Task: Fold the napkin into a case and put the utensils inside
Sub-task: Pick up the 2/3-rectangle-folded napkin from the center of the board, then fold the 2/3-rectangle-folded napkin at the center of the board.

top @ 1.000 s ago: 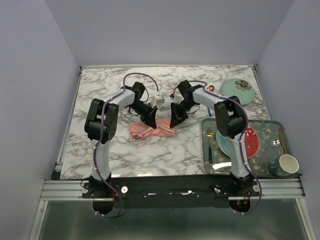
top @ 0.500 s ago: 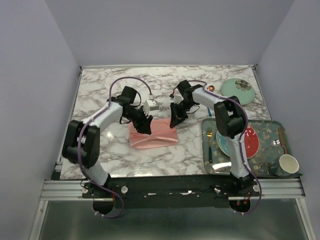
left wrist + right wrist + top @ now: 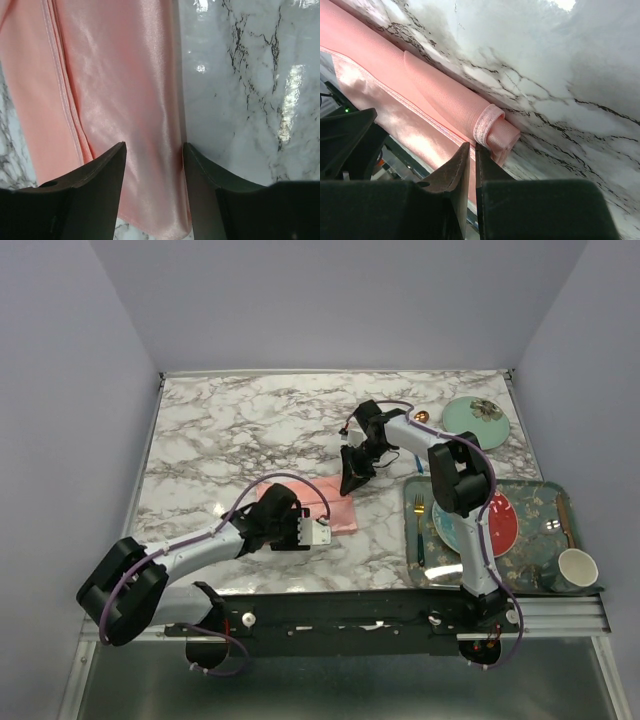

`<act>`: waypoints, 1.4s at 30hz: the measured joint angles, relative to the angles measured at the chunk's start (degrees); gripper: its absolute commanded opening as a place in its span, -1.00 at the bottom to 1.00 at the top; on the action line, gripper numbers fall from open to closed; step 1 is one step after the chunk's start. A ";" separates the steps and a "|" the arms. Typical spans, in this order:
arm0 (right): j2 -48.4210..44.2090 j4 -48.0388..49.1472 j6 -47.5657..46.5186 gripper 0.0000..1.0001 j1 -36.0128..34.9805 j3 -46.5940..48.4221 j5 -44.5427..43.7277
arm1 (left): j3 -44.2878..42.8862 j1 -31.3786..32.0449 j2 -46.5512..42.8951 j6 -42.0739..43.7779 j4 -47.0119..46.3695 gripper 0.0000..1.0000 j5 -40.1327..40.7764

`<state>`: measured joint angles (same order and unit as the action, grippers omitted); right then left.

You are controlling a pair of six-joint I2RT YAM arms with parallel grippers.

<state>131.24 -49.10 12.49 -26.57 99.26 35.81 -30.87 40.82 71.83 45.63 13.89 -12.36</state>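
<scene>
The napkin (image 3: 338, 510), a shiny salmon-pink cloth, lies folded into a flat rectangle in the middle of the marble table. My left gripper (image 3: 300, 532) hovers over its near edge, open, with satin (image 3: 115, 75) showing between the parted jaws (image 3: 154, 147) and nothing held. My right gripper (image 3: 352, 483) is at the napkin's far right corner, jaws almost together (image 3: 472, 145) at a curled-up hem (image 3: 492, 127). The copper spoon's bowl (image 3: 422, 417) peeks out behind the right arm, and a bit of its dark blue handle (image 3: 419, 468) lies near the tray.
At the right stands a patterned tray (image 3: 540, 495) holding red and blue plates, a white cup (image 3: 577, 568) and a gold fork with a teal handle (image 3: 419, 530). A pale green plate (image 3: 476, 420) sits at the back right.
My left gripper opened and let go of the cloth, then swung back from the far side to the near edge. The bunched napkin now lies flat. The right gripper stayed put.
</scene>
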 measured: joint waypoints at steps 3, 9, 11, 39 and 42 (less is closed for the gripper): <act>0.02 0.00 0.04 -0.64 0.00 0.00 -0.02 | 1.57 1.66 -1.07 3.43 -2.51 -0.23 3.23; 0.00 0.00 0.07 -0.64 0.00 0.00 -0.04 | 2.91 4.46 -0.74 8.15 -3.13 -1.00 5.88; 0.00 0.00 0.07 -0.64 0.00 0.00 -0.04 | 1.81 4.44 0.13 8.83 -1.46 -1.00 5.84; 0.35 -0.83 -0.17 -0.63 0.00 0.79 -0.11 | -50.88 -25.29 40.35 -3.67 39.32 -1.00 -35.30; 0.46 -1.09 -0.52 -0.63 0.00 0.98 -0.11 | -51.19 -26.14 43.32 -5.70 39.54 -1.00 -37.13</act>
<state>131.70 -50.19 11.97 -26.57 100.25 35.70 -82.06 14.68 115.15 39.92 53.43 -49.50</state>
